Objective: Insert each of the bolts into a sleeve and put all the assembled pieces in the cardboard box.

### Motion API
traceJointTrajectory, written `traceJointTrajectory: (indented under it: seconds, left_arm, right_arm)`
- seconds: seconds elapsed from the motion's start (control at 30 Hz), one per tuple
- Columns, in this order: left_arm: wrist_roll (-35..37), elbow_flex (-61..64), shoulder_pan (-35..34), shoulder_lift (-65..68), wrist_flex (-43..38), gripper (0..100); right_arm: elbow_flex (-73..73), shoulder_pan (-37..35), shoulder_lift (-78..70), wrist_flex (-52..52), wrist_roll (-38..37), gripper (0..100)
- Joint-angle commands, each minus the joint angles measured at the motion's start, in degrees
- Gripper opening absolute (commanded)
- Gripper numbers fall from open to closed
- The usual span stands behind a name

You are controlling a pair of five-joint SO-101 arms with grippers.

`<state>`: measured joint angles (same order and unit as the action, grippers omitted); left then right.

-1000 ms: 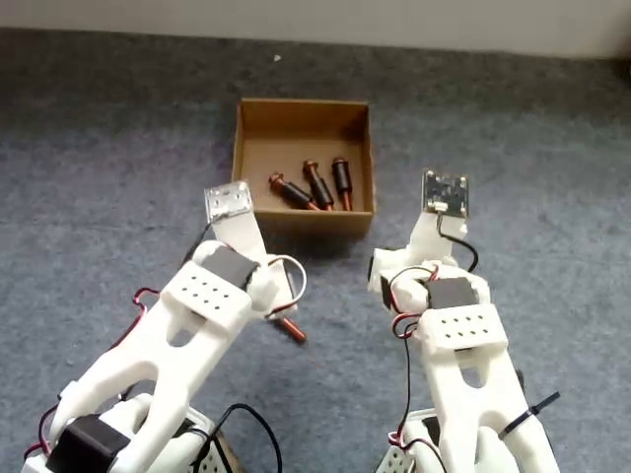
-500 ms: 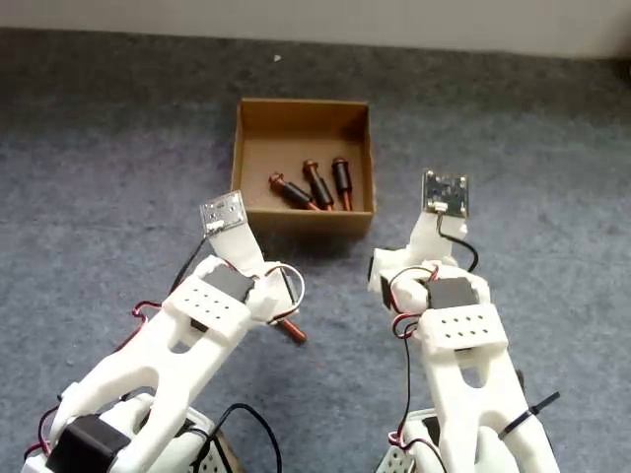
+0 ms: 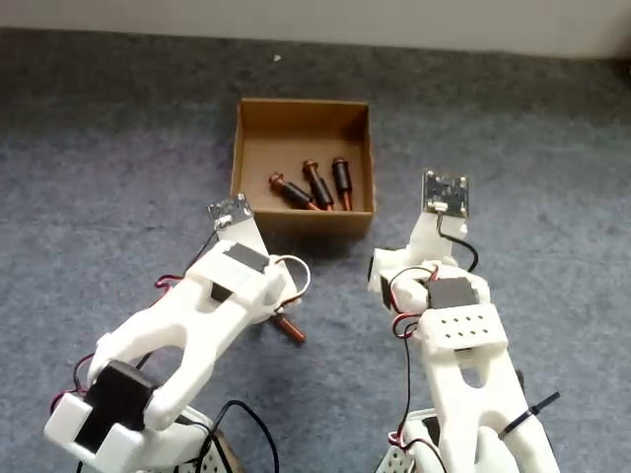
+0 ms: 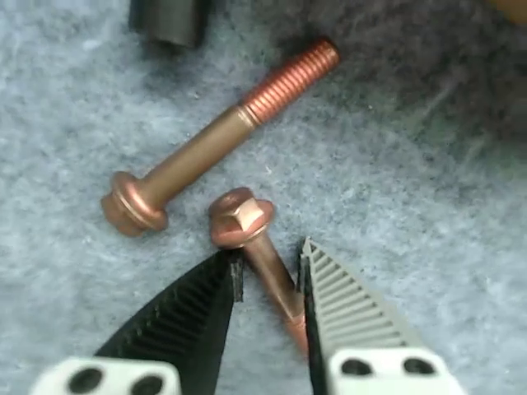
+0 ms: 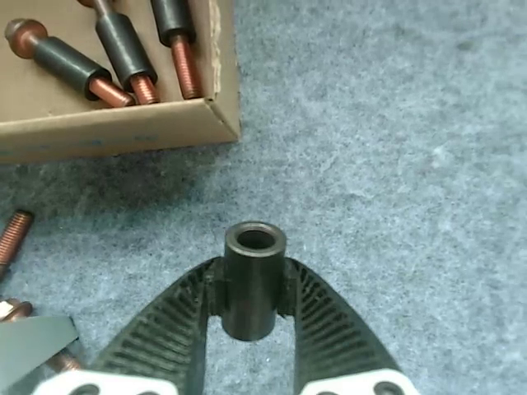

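My left gripper (image 4: 270, 262) stands narrowly open astride the shank of a bolt (image 4: 244, 220) lying on the tabletop (image 4: 428, 189), a second bolt (image 4: 214, 140) just beyond it, while my right gripper (image 5: 253, 271) clamps a black sleeve (image 5: 255, 243), with the cardboard box (image 5: 115, 136) ahead of it holding three assembled pieces (image 5: 123, 45).

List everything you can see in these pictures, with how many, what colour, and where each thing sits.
Cardboard box: one, brown, open, on the carpet ahead of the arms.
Assembled pieces: three, copper bolts in black sleeves, lying inside the box.
Loose bolts: two, copper, on the carpet near the box's front.
Sleeves: two, black, one held in the right gripper, one on the carpet beyond the loose bolts.
Carpet: one, grey, covering the table.
Arms: two, white, side by side.
Left gripper: one, black and grey, low over one loose bolt.
Right gripper: one, black, shut on one sleeve.
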<state>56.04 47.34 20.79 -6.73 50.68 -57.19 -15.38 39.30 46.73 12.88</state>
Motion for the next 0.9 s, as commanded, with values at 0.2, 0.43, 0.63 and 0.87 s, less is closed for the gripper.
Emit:
traceJointTrajectory:
  seconds: [0.2,0.43,0.63,0.87]
  left_arm:
    - [2.37,-2.33,-0.84,0.92,0.35,2]
    - [0.18,-4.0,0.13,-0.57,0.7,1]
    - [-4.48,-4.09,1.54,-14.37,5.45,0]
    - [-14.59,-0.57,1.01,-39.87,7.21,0]
  right_arm:
    - [0.57,0.66,1.63,-1.1,0.44,0.5]
    - [0.57,0.66,1.63,-1.1,0.44,0.5]
    - [0.57,0.48,2.24,-0.66,0.09,0.5]
    - [1.1,-1.01,2.33,6.73,0.0,0.5]
